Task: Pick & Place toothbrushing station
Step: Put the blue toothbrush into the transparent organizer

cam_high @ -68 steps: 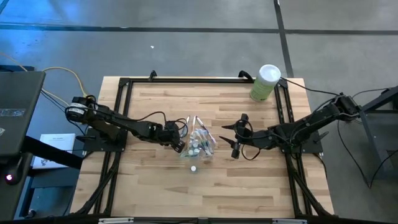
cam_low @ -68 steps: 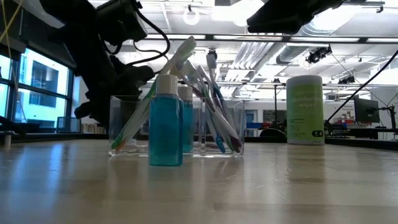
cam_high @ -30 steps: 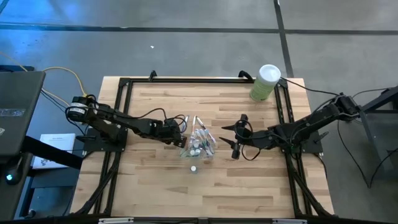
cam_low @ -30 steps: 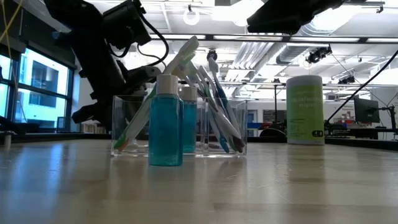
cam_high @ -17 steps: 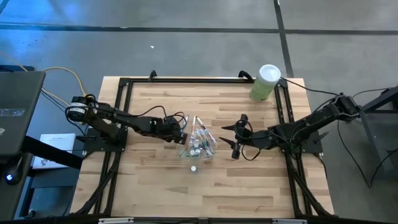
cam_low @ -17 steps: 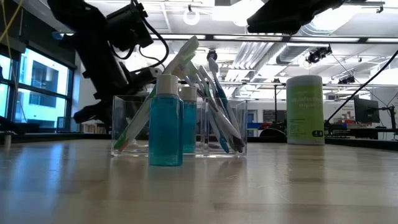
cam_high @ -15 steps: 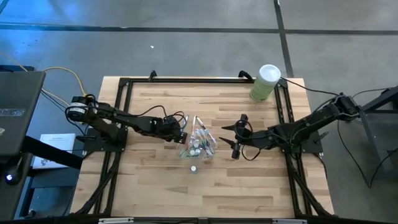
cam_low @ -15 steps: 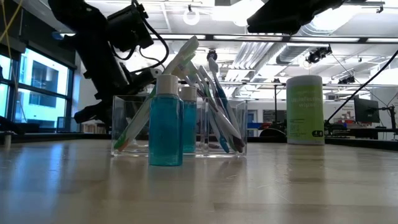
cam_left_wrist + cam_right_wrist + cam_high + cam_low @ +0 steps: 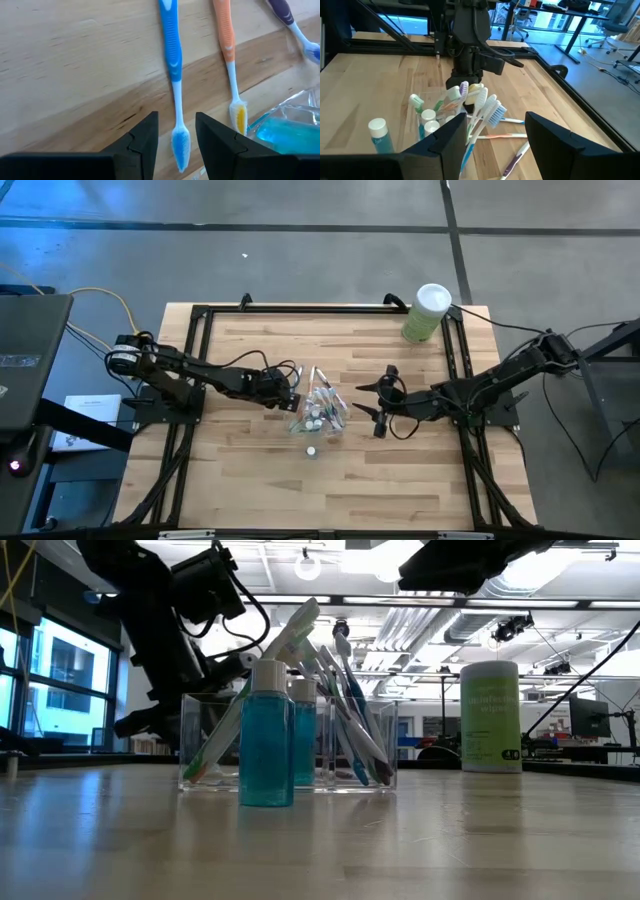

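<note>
The clear holder [image 9: 320,414] stands at the table's middle with several toothbrushes [image 9: 335,705] leaning in it, heads up. A blue tube with a white cap [image 9: 267,735] stands upright on the table nearer the front edge [image 9: 312,450]. A blue toothbrush [image 9: 172,60], an orange one [image 9: 227,45] and a purple one [image 9: 287,17] lie flat on the wood beside the holder. My left gripper [image 9: 176,145] is open and low, its fingers on either side of the blue brush's head, apart from it. My right gripper [image 9: 495,140] hangs open, right of the holder.
A tall green canister with a white lid [image 9: 428,312] stands at the far right corner. The black frame rails [image 9: 200,340] run along the table's edges. Bare wood lies toward the near edge [image 9: 330,490].
</note>
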